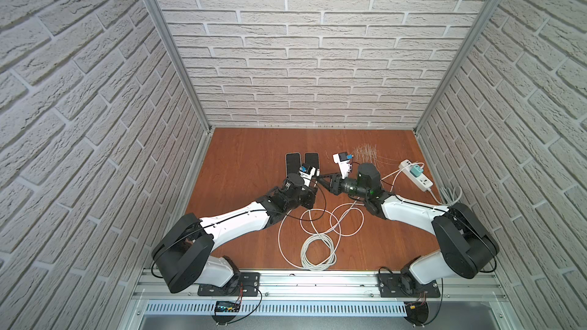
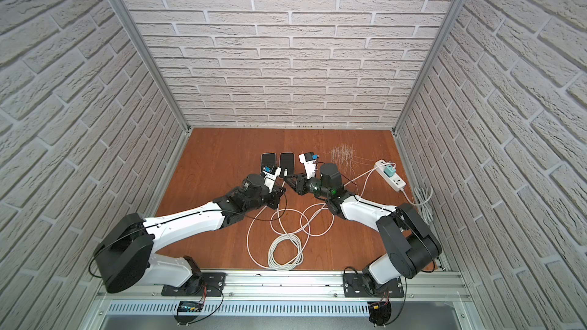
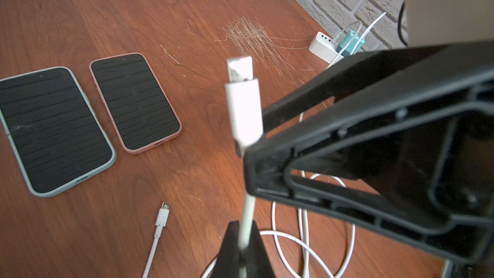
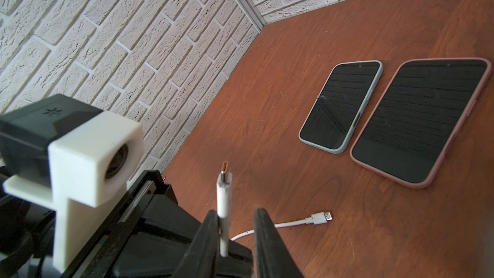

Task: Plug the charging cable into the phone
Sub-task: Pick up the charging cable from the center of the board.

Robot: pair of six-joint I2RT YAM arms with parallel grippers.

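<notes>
Where white brick-pattern walls (image 1: 317, 58) enclose red-brown wooden worktop (image 1: 247, 153), pale scratch marks (image 1: 365, 153) show near back. Left tool (image 3: 243, 227) closed on white charging cable (image 3: 243, 108), plug standing upright above it. Right tool (image 4: 235, 213) partly open around plug neck: one finger (image 4: 209, 231) touching, other apart. Pink-cased phone (image 3: 135, 102) and grey-green-cased phone (image 3: 53, 129) lie flat, side by side, screens up, just beyond tools, clear of plug. White power strip (image 1: 424, 182) near right wall.
</notes>
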